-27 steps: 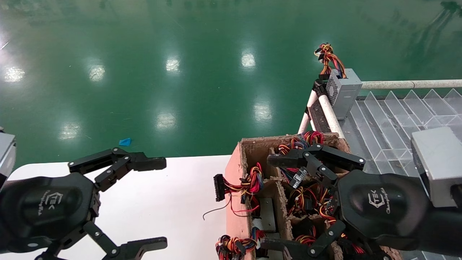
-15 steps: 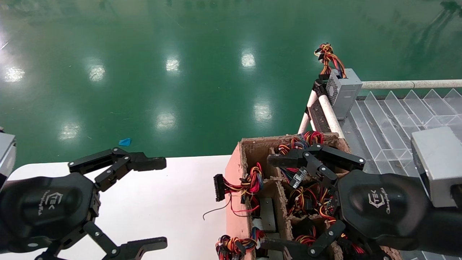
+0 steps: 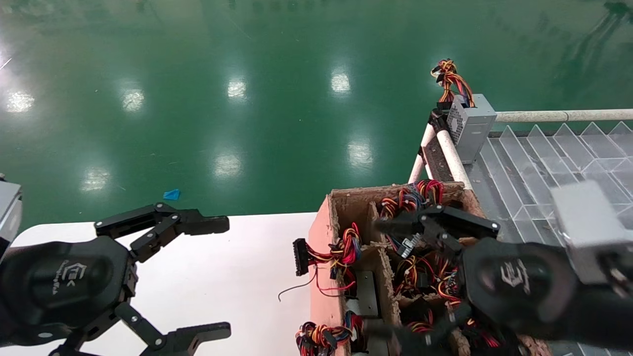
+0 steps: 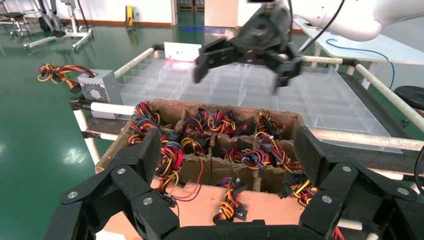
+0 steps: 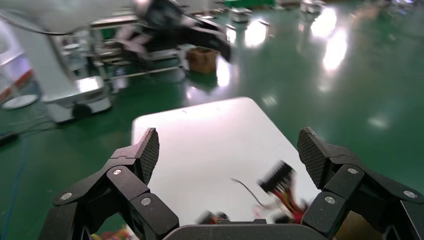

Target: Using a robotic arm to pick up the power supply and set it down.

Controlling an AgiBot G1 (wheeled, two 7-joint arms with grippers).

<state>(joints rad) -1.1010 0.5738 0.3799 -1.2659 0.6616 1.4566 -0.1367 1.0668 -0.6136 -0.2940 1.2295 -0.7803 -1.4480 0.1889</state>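
From the head cam, nothing's been picked up yet as far as I can tell. My right hand (image 3: pixel 420 277) hangs over the cardboard crate (image 3: pixel 324 277) with its fingers spread wide and nothing between them. The power supply (image 3: pixel 365 294) I'm after sits down in a compartment on the desk side of the crate, just a sliver of grey metal showing. Its long axis looks like it runs up-down in the slot, though most of it is buried. Its cable bundle (image 3: pixel 346 249) spills out the top, and the black plug (image 3: pixel 299 257) pokes over the crate wall toward the white desk (image 3: pixel 237 277). So grab, lift and set-down are all still to do. My left hand (image 3: pixel 198 279) is parked over the desk, wide open and empty.

Left wrist cam: crate from the desk side, packed with wiring, right hand (image 4: pixel 245 57) well above it, fingers apart. The grey box itself is hidden here.

Right wrist cam: open fingers (image 5: pixel 145 152) framing the desk, plug (image 5: pixel 276 176) just below. Box not visible.
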